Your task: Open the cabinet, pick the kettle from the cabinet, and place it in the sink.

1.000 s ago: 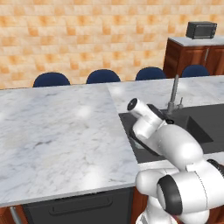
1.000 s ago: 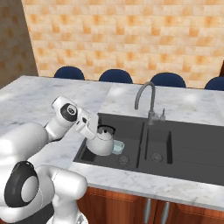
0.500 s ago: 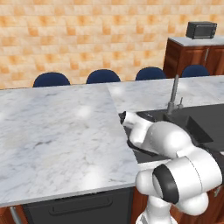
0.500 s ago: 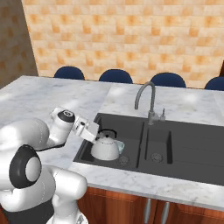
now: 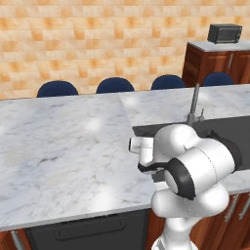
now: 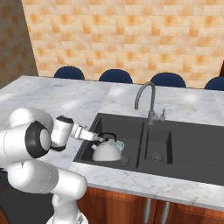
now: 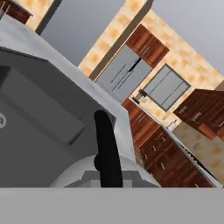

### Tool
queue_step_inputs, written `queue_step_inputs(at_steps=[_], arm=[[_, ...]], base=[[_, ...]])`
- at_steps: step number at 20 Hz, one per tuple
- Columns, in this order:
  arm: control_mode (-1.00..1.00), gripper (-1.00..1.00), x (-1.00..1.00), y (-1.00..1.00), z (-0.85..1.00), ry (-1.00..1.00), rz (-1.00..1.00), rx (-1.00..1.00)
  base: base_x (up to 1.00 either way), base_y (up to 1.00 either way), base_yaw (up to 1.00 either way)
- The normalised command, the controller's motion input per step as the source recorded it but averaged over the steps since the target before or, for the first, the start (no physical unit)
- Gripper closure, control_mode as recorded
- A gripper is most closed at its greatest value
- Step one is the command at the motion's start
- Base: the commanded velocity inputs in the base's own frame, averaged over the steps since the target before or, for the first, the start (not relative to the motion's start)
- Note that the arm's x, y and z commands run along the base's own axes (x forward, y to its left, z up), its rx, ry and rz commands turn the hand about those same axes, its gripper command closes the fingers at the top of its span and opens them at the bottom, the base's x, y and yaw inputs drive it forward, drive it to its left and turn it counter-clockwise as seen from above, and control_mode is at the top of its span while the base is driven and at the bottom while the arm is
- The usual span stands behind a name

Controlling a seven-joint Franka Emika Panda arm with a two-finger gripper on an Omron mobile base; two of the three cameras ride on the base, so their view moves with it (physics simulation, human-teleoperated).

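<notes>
In the left bowl of the sink (image 6: 131, 131), the kettle (image 6: 106, 151) sits upright on the basin floor with the gripper (image 6: 97, 138) closed around its black handle (image 7: 107, 148).

Silver-grey kettle (image 6: 106, 151) w/ black handle – dark grey sink (image 6: 183, 148).

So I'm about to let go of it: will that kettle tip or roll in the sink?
Probably not: the kettle looks squat and wide-based, sitting upright in the sink. Its smooth rounded metal might slide if nudged. The hand grips its arched handle, so it could swing slightly.
</notes>
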Motion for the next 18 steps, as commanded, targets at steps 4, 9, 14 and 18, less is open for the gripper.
queue_step_inputs(at_steps=[4, 9, 14, 18], arm=[[-1.0, 1.0, 0.01, 0.03, -0.04, 0.0, 0.0, 0.36], [-1.0, 1.0, 0.0, 0.0, 0.0, -0.06, 0.01, 0.39], [-1.0, 1.0, 0.0, 0.0, -0.03, -0.08, 0.01, 0.27], [-1.0, 1.0, 0.03, -0.02, -0.07, -0.01, 0.0, 0.21]], base=[[0.0, 0.0, 0.0], [0.0, 0.0, 0.0], [0.0, 0.0, 0.0], [0.0, 0.0, 0.0]])
